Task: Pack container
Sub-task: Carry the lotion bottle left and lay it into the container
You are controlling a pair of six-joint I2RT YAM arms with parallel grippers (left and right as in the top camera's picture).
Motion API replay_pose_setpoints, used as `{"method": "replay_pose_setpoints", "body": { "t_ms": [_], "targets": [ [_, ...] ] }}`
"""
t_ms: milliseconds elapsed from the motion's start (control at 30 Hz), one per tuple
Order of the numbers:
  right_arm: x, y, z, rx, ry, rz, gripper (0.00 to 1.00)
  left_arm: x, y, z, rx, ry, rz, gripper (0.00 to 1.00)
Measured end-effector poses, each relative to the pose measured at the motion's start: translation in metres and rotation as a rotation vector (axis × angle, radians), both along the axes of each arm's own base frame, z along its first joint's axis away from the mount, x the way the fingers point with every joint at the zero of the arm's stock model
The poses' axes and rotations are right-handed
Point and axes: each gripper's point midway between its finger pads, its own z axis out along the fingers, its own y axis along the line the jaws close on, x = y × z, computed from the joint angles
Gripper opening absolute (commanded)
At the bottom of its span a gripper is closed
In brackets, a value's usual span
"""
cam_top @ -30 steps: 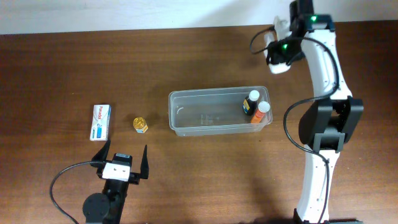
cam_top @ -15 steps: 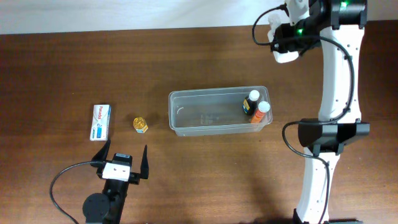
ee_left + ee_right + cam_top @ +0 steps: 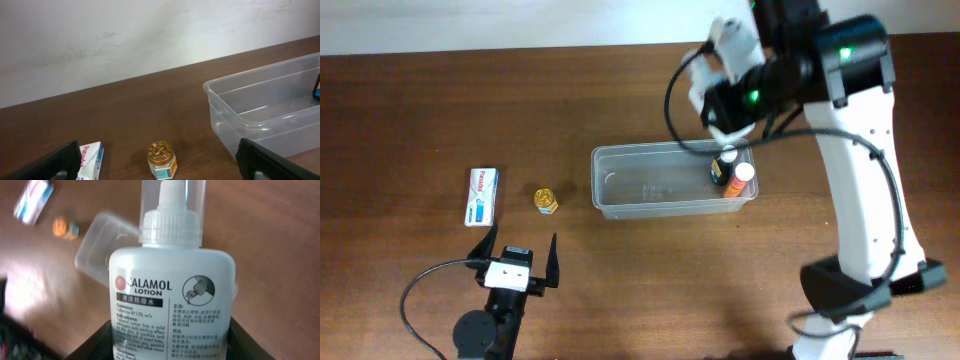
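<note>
The clear container (image 3: pixel 660 205) lies mid-table, with a dark bottle (image 3: pixel 723 165) and an orange bottle (image 3: pixel 741 182) at its right end. My right gripper (image 3: pixel 725 90) hangs above the container's far right rim. In the right wrist view that gripper (image 3: pixel 170 342) is shut on a white Calamol lotion bottle (image 3: pixel 170 280), whose clear cap points away toward the container (image 3: pixel 97 245) below. My left gripper (image 3: pixel 517 258) rests open near the front edge. Between its fingers (image 3: pixel 55 162) the left wrist view shows a gold-lidded jar (image 3: pixel 162 159) and the container (image 3: pixel 260 112) to the right.
A white and blue medicine box (image 3: pixel 482 195) and the small gold-lidded jar (image 3: pixel 546 200) sit left of the container on the brown table. In the left wrist view the box (image 3: pixel 91 156) lies beside the left finger. A white wall runs behind the table.
My right arm has swung from the far right corner leftward and forward, carrying the lotion bottle to above the container's right end. The left arm has not moved.
</note>
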Motion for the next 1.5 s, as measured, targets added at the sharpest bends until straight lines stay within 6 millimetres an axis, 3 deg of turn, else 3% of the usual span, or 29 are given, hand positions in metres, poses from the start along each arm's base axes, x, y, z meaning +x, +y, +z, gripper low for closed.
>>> {"method": "replay_pose_setpoints", "body": {
  "t_ms": [133,333,633,1067,1500],
  "targets": [
    [-0.029,0.002,-0.036,-0.069,0.126,0.082,0.46,0.000,0.000,0.000,0.000,0.000,0.000,0.99],
    [-0.041,0.016,-0.085,-0.135,0.231,0.189,0.47,0.000,0.000,0.000,0.000,-0.001,0.000,0.99],
    [-0.045,0.032,-0.108,-0.158,0.226,0.320,0.47,0.000,0.000,0.000,0.000,-0.001,0.000,0.99],
    [-0.046,0.045,-0.112,-0.133,0.160,0.571,0.53,0.000,0.000,0.000,0.000,-0.001,0.000,0.99],
    [-0.034,0.051,-0.174,-0.165,0.273,0.718,0.57,0.000,0.000,0.000,0.000,-0.001,0.000,0.99]
  ]
}}
